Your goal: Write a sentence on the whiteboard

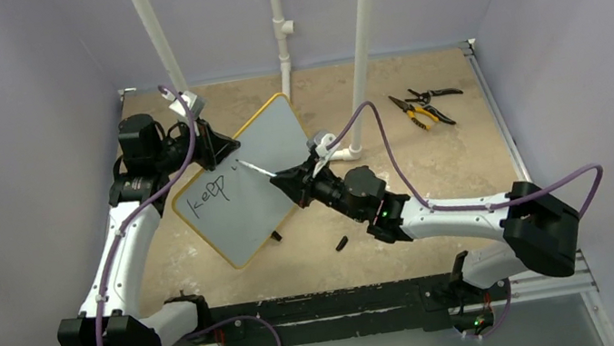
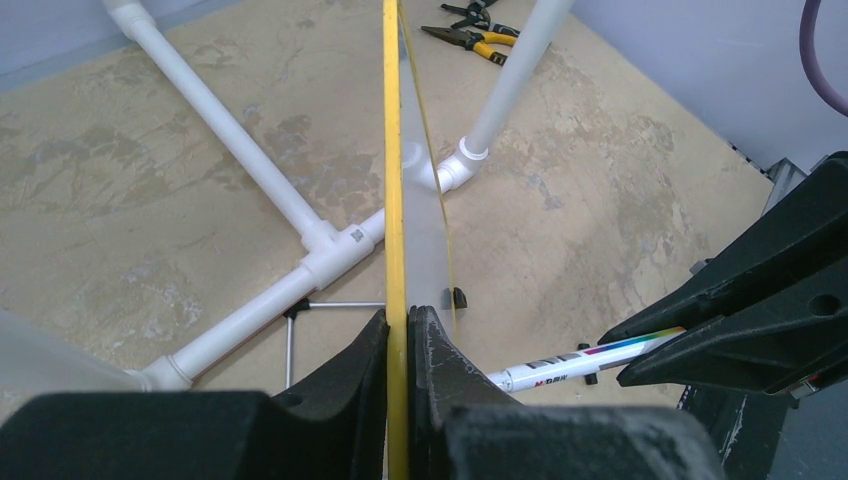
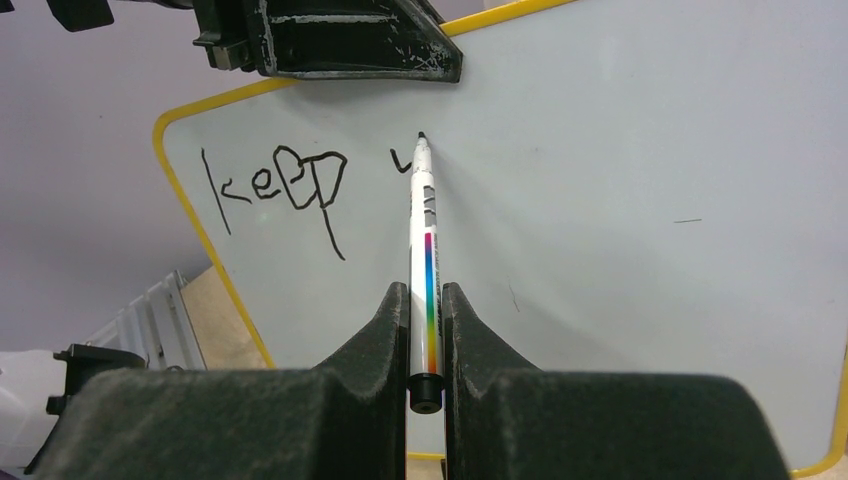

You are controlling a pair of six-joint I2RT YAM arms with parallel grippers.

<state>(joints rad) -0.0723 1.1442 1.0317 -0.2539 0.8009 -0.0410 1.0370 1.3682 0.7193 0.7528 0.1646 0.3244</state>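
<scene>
The whiteboard [image 1: 259,185], pale grey with a yellow frame, stands tilted on the table. My left gripper [image 1: 215,145] is shut on its top-left edge; in the left wrist view [image 2: 398,325] the jaws pinch the yellow frame [image 2: 394,180]. My right gripper [image 1: 293,178] is shut on a white marker [image 1: 259,171] with a rainbow stripe [image 3: 428,290]. The marker tip [image 3: 421,138] touches the board just right of the sentence [image 3: 275,190], which reads "keep" plus one short new stroke [image 3: 400,160]. The sentence also shows in the top view [image 1: 208,197].
White PVC pipes [image 1: 361,46] rise behind the board, with a base joint [image 2: 330,250] on the table. Yellow-handled pliers and black cutters [image 1: 424,106] lie at the back right. A small black marker cap [image 1: 341,243] lies on the table in front of the board.
</scene>
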